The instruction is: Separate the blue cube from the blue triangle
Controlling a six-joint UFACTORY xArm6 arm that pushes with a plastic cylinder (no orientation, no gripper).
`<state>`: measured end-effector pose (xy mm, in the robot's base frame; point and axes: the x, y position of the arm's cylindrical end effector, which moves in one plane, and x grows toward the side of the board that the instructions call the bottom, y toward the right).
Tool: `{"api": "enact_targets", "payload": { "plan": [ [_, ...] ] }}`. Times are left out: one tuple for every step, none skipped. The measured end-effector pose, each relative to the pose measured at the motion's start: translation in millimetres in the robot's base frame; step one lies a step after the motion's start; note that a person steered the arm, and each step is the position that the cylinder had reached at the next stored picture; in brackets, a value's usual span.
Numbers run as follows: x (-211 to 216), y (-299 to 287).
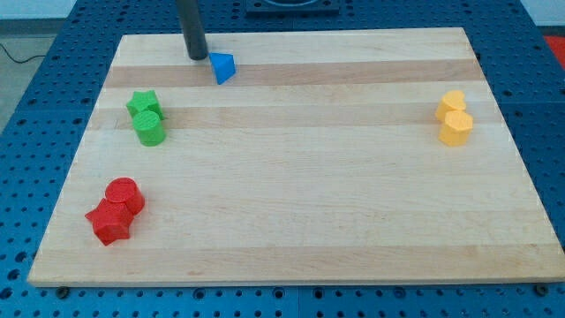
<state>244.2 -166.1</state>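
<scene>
A blue triangle (222, 67) lies near the view's top left on the wooden board (300, 177). My tip (196, 56) rests on the board just left of the triangle and slightly above it, almost touching it. No blue cube shows anywhere in the view. The rod rises from the tip out of the view's top edge.
A green star (141, 104) and a green cylinder (148, 129) sit together at the left. A red cylinder (124, 193) and a red star (109, 221) sit together at the bottom left. Two yellow blocks (455, 117) touch each other at the right.
</scene>
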Motion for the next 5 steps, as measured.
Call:
{"api": "enact_targets", "payload": {
  "plan": [
    [6.9, 19.9],
    [0.5, 68.5],
    [-34.1, 82.1],
    [-46.0, 45.5],
    [-19.3, -13.0]
  ]
}}
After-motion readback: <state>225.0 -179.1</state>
